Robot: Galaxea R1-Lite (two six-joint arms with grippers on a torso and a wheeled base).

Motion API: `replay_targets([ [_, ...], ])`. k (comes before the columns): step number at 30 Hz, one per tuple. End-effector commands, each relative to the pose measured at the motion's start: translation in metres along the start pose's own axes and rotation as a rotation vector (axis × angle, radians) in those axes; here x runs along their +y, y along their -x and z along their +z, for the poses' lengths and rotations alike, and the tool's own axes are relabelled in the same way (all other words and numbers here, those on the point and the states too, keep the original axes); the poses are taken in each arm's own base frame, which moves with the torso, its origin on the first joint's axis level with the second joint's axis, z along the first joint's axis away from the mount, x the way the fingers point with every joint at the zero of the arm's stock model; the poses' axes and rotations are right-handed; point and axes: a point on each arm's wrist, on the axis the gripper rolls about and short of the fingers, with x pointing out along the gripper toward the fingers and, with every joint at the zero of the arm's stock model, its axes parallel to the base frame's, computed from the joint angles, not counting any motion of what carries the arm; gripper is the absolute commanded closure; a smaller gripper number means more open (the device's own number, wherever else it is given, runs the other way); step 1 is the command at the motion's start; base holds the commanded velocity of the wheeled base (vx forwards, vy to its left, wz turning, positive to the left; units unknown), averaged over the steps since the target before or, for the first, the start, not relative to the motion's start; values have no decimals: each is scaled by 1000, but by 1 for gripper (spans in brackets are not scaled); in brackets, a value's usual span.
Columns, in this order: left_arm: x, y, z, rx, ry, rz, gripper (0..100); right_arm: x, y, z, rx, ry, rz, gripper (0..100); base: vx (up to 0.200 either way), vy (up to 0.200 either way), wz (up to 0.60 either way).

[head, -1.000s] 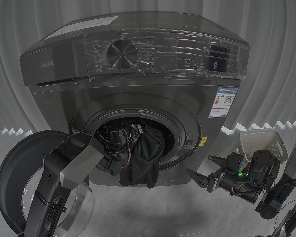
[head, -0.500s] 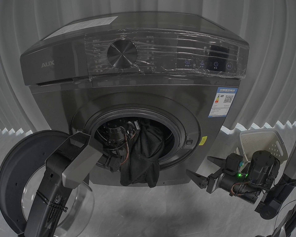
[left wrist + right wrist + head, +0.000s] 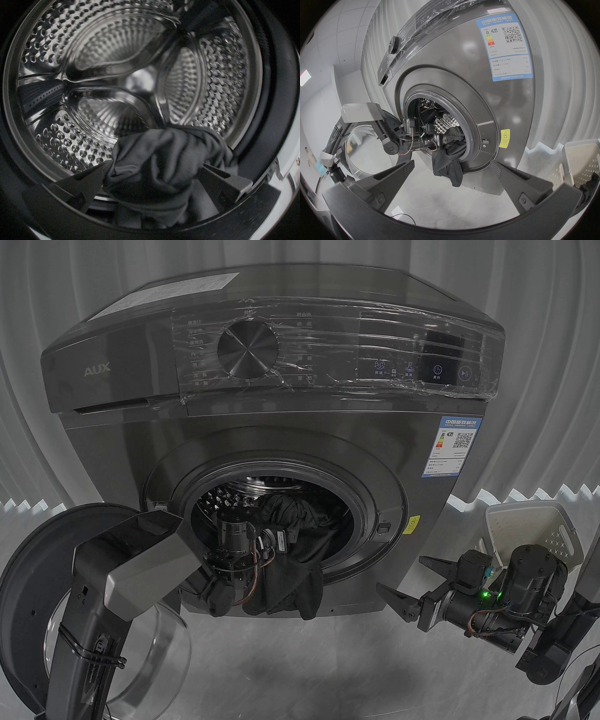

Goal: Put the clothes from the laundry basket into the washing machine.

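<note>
The washing machine (image 3: pixel 400 446) stands with its door (image 3: pixel 37 577) swung open to the left. A dark garment (image 3: pixel 294 559) lies bunched in the drum mouth and hangs down over the front rim. My left gripper (image 3: pixel 153 170) sits at the mouth of the steel drum (image 3: pixel 125 62), open, with the garment's (image 3: pixel 156 162) bunched top between its spread fingers. From the right wrist view the garment (image 3: pixel 447 162) droops below the opening. My right gripper (image 3: pixel 400 573) hangs open and empty, low at the machine's right, in front of the white laundry basket (image 3: pixel 537 524).
The basket (image 3: pixel 581 162) leans by the curtain at the right, with a dark piece of cloth (image 3: pixel 592 186) at its edge. The open door takes up the floor at the left. Bare grey floor (image 3: pixel 325 659) lies in front of the machine.
My left arm has drawn back and down out of the drum. The garment's upper part now sits bunched in the opening, its lower part still hanging over the rim. The right arm kept still.
</note>
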Motion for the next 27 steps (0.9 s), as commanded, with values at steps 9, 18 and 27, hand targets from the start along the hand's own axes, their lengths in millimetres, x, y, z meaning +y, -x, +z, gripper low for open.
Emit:
replay_targets([
  [9, -17, 26, -11, 127, -63, -83, 0, 2, -1, 0, 0, 2, 9, 0, 0, 0, 0],
  [18, -14, 21, -35, 176, -88, -95, 0, 4, -2, 0, -1, 1, 15, 0, 0, 0, 0],
  [27, -11, 15, -43, 178, -98, -82, 100, 4, -2, 0, -4, 1, 17, 0, 0, 0, 0],
])
